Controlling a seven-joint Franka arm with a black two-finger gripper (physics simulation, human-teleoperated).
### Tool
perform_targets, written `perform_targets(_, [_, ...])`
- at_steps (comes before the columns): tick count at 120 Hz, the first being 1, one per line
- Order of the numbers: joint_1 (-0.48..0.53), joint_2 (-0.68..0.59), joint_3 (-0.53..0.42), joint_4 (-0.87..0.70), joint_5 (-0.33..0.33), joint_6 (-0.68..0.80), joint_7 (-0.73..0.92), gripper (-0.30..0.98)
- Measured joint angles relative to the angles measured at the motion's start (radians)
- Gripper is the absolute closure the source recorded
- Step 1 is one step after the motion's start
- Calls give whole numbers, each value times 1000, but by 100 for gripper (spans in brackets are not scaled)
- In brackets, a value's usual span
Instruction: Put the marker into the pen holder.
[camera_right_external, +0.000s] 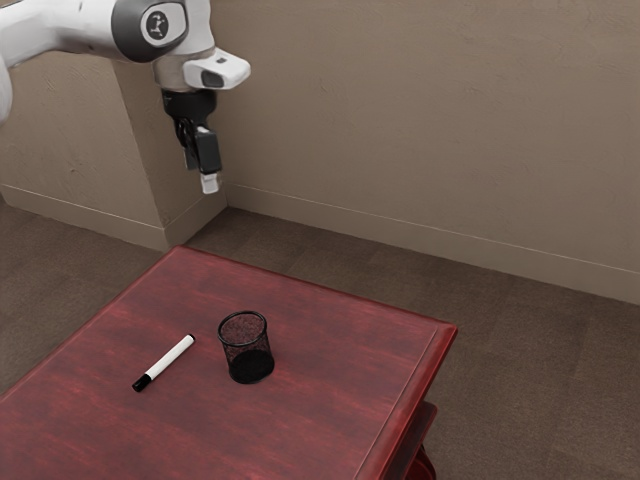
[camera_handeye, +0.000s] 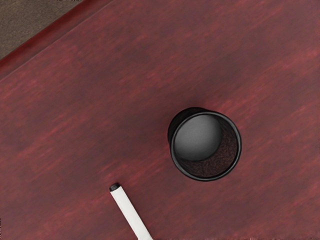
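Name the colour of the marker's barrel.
The marker's barrel is white, showing best in the exterior view.

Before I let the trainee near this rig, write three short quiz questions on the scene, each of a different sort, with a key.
1. True or false: the marker lies on the table, outside the pen holder.

2. Multiple choice: how is the pen holder placed?
a) On its side
b) Upright, mouth up
c) Upside down

3. Fill in the blank: the gripper hangs above the level of the tabletop, clear of the marker, whose barrel is ____ in colour.

Key: 1 true; 2 b; 3 white.
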Motion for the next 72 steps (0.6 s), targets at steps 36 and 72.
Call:
perform_targets(36, [14, -74, 16, -133, -12, 14, 46, 0])
perform_targets(72, [94, -33, 58, -282, 5, 173, -52, 0])
